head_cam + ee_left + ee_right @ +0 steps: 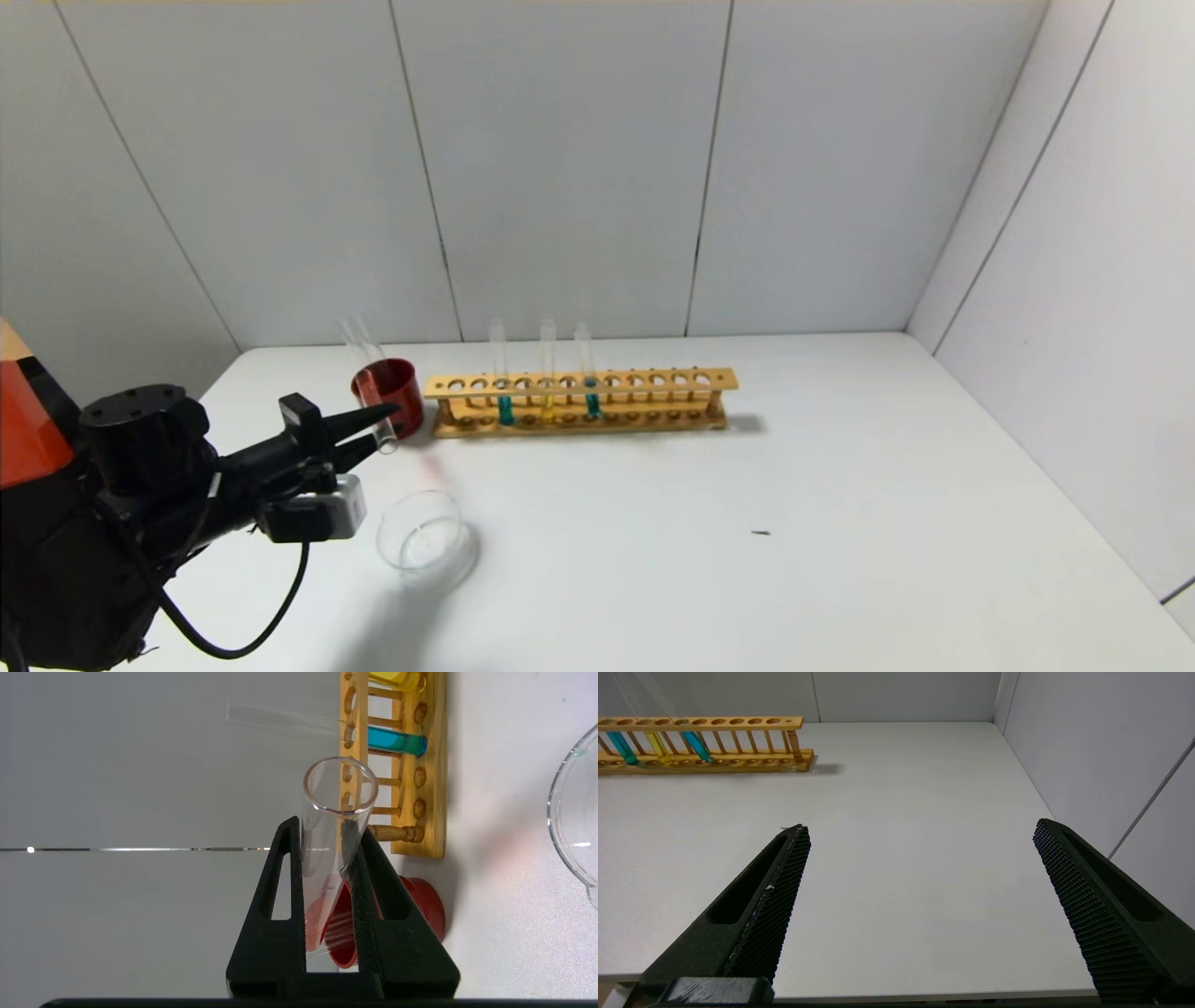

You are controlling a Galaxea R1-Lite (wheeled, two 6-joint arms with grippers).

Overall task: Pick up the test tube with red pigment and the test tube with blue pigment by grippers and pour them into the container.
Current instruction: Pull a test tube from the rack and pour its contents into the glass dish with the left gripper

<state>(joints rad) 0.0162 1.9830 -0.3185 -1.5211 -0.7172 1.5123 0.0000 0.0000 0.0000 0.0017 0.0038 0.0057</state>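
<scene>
While clamped tight between the black two-fingered left gripper (327, 858), thin clear glass test tube with red pigment (332, 826) held tilted, open mouth away from the wrist. Just behind it, dark red opaque cup (392, 390); beyond that, wooden rack (579, 403) holding test tube with blue pigment (395, 741). Below and beside the fingertips, low round clear glass container (422, 541), apart. Farther off, right gripper (920, 896) spread wide, holding nothing.

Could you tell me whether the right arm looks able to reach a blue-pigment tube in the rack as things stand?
Probably yes. The right gripper is open over bare table, and nothing lies between it and the wooden rack, where a blue tube stands nearest that side. The left gripper is busy beyond the rack's far end.
</scene>
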